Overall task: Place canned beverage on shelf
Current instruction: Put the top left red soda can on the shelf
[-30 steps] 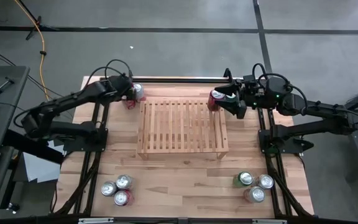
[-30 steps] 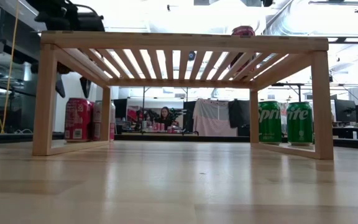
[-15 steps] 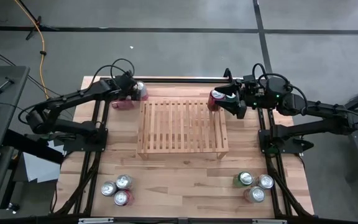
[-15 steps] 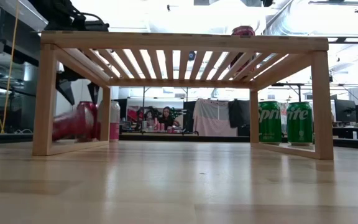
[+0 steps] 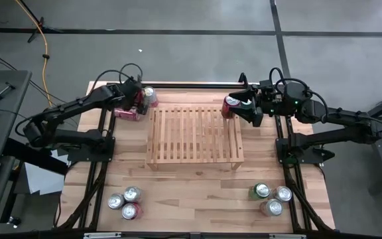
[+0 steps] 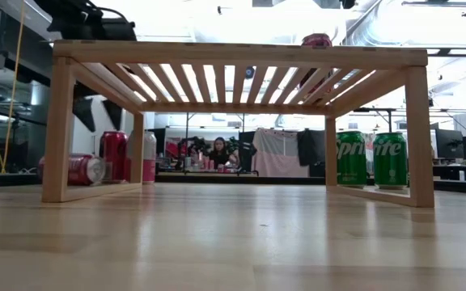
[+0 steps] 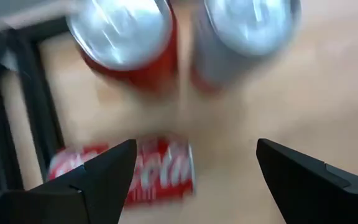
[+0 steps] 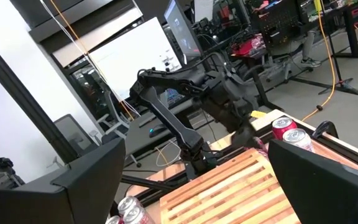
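Observation:
The light-wood slatted shelf (image 5: 194, 133) stands mid-table and also shows in the low view (image 6: 241, 55). A red can (image 5: 231, 105) stands upright on its far right corner, and its top shows in the low view (image 6: 316, 39). My right gripper (image 5: 244, 106) is open just right of this can, which is out of the right wrist view. My left gripper (image 7: 196, 146) is open above the table, off the shelf's far left corner (image 5: 136, 101). Below it a red can (image 7: 129, 177) lies on its side on the table (image 6: 71, 170). Two more cans (image 7: 126, 37) (image 7: 244, 31) stand upright beside it.
Small groups of cans stand at the near left (image 5: 125, 202) and the near right (image 5: 270, 199) of the table. Two green cans (image 6: 370, 159) stand beyond the shelf's right legs. A person (image 6: 217, 151) sits in the room far behind the table.
One red can at the shelf's far left, upright a second ago, has tipped over under my left gripper. It now lies on its side on the table, a little nearer the left edge. My right gripper and the can on the shelf have kept still.

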`<state>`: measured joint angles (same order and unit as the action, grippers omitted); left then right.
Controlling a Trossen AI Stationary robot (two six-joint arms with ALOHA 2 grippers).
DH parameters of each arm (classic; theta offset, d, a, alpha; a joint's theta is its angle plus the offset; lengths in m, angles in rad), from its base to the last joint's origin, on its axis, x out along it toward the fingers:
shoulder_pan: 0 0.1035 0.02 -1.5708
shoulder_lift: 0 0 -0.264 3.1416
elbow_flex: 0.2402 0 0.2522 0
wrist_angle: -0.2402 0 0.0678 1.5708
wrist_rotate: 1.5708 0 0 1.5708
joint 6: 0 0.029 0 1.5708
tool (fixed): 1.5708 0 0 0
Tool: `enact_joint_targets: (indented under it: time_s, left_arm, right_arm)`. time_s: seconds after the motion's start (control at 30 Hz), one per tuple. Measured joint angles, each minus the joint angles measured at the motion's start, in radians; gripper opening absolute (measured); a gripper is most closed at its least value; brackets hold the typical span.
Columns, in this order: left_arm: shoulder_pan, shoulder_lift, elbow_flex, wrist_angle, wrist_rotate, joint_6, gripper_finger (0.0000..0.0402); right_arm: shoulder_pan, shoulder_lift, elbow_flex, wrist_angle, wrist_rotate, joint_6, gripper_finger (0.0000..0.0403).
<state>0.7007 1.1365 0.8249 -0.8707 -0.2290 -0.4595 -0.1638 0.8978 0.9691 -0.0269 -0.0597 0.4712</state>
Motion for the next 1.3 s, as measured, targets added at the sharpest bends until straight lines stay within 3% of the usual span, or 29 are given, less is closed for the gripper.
enact_joint_targets:
  time_s: [0.2, 0.73, 0.87, 1.3]
  left_arm:
    - [0.008, 0.071, 0.032, -0.162, 0.037, 0.231, 0.0325]
    - [0.065, 0.359, 0.037, -0.127, -0.101, 0.818, 0.0325]
    - [0.067, 0.422, 0.037, -0.102, -0.148, 0.856, 0.0325]
    - [0.066, 0.499, 0.036, -0.109, -0.143, 0.807, 0.0321]
  right_arm:
    - [0.0, 0.0, 0.0, 0.0, 0.0, -0.008, 0.0381]
    - [0.0, 0.0, 0.0, 0.0, 0.0, 0.0, 0.0381]
    - [0.0, 0.0, 0.0, 0.0, 0.0, 0.022, 0.0381]
    - [0.001, 0.0, 0.0, -0.001, 0.0, 0.026, 0.0381]
